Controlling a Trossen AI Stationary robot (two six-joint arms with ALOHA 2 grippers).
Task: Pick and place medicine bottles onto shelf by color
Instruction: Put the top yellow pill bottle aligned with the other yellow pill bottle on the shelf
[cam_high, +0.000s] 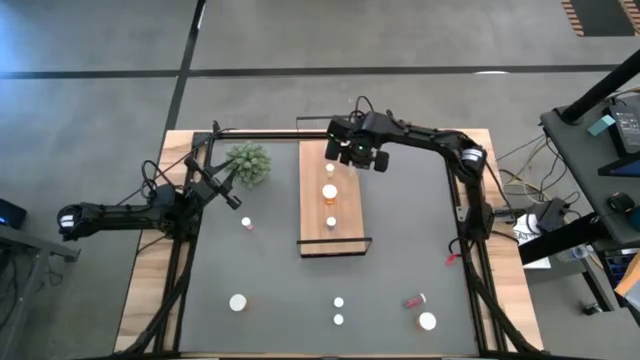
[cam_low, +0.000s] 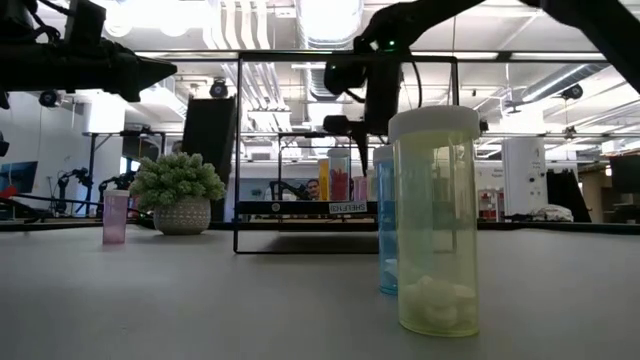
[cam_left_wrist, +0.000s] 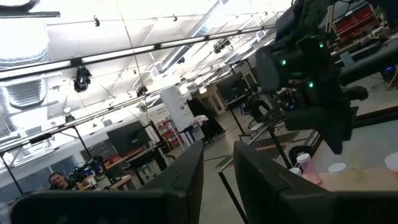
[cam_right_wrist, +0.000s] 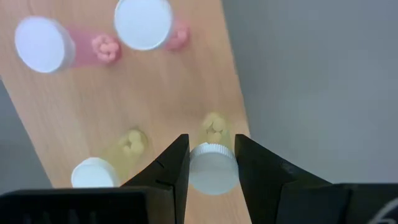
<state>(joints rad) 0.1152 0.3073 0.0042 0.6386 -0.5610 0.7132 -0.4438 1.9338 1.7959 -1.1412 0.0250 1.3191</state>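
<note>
One yellowish bottle (cam_right_wrist: 212, 167) sits pinched at its cap in my right hand (cam_right_wrist: 211, 163), over the shelf (cam_right_wrist: 180, 99) at its far end. I should lower it straight, beside its yellow neighbour (cam_right_wrist: 94, 172), clear of the pink bottles (cam_right_wrist: 144, 23). My left hand (cam_high: 238, 203) waits partly open near the plant (cam_high: 248, 161).

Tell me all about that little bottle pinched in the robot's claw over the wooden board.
The bottle is small and round, with a clear yellowish plastic body and a ridged white cap. Pale pills lie heaped at its bottom. It stands upright, cap up, and the right tool is shut on it, one dark finger pressed on each side of the cap. It sits near the long edge of the light-wood shelf, beside another yellowish bottle. Whether its base rests on the wood cannot be told.
</note>
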